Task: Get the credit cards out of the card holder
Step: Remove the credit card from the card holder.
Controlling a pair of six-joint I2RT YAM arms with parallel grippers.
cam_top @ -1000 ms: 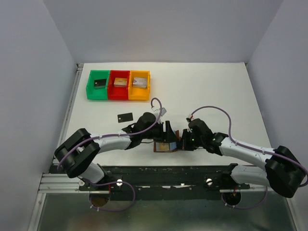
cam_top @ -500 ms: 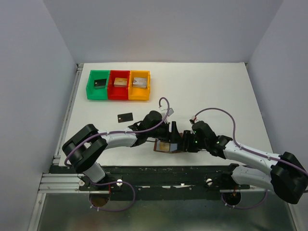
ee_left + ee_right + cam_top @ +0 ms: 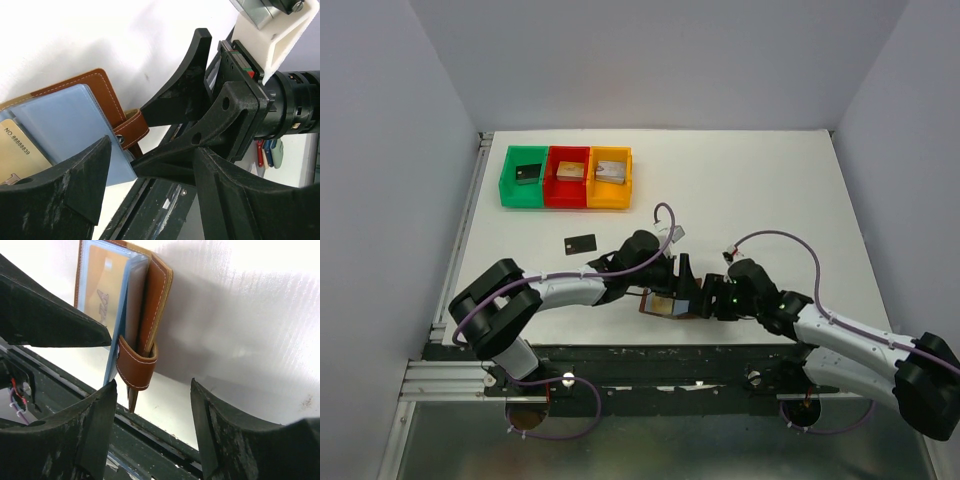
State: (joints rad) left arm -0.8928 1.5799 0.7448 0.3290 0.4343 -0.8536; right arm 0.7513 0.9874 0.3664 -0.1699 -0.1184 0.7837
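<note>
Right gripper (image 3: pixel 704 295) opened up at the card holder (image 3: pixel 156 300); left gripper (image 3: pixel 680 288) spread too. We count one black card (image 3: pixel 580 243) far-left, one gold card (image 3: pixel 20 150) inside.

Left end effector (image 3: pixel 683 279) and right end effector (image 3: pixel 706 296) wall the card holder (image 3: pixel 665 305); table (image 3: pixel 750 190) behind is open.

Open brown card holder (image 3: pixel 100 87), gold card (image 3: pixel 20 150) in pocket; black card (image 3: pixel 580 243) apart.

Three bins (image 3: pixel 567 199), one card holder (image 3: pixel 663 304)
</note>
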